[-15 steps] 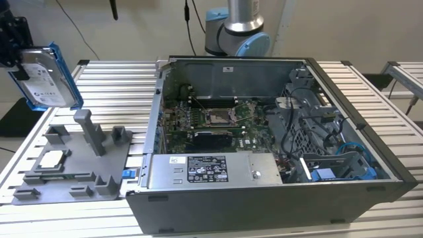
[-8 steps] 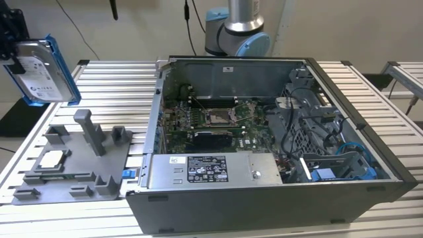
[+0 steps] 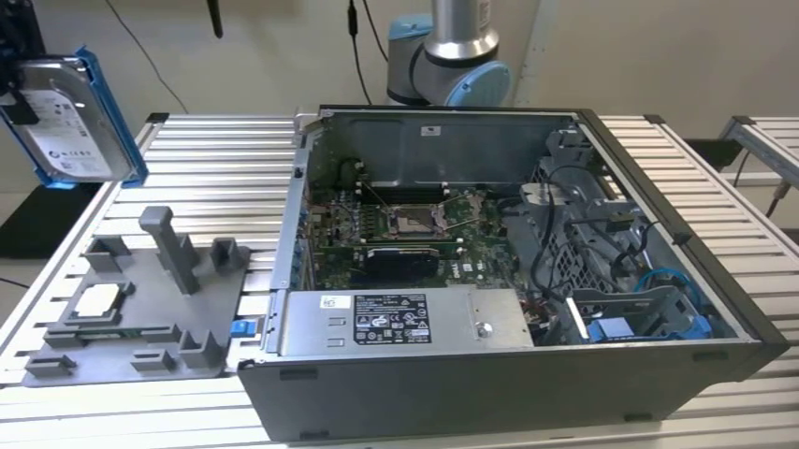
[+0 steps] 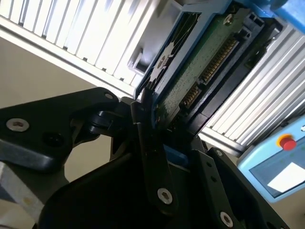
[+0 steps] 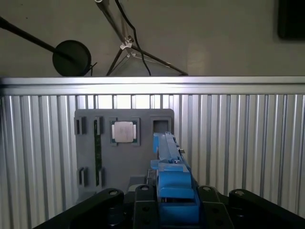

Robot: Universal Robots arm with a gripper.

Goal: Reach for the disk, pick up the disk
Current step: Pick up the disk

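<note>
The disk (image 3: 78, 117), a silver drive with a white label in a bright blue carrier, hangs upright in the air above the table's far corner at the exterior view's left. My gripper (image 3: 21, 108) is shut on its edge there. In the second wrist view the disk's green circuit board (image 4: 205, 62) faces the camera, and the black fingers (image 4: 143, 119) clamp the carrier's end. In the first wrist view the disk (image 5: 167, 157) appears edge-on, rising from the gripper (image 5: 174, 207) above the grey fixture.
An open computer case (image 3: 413, 412) fills the table's middle, with a blue bracket (image 3: 637, 323) inside. A grey fixture plate (image 3: 200, 309) with upright posts holds a square processor chip (image 3: 97, 299). The arm's base (image 3: 443, 65) stands behind the case. A pendant (image 4: 281, 162) lies beyond the table edge.
</note>
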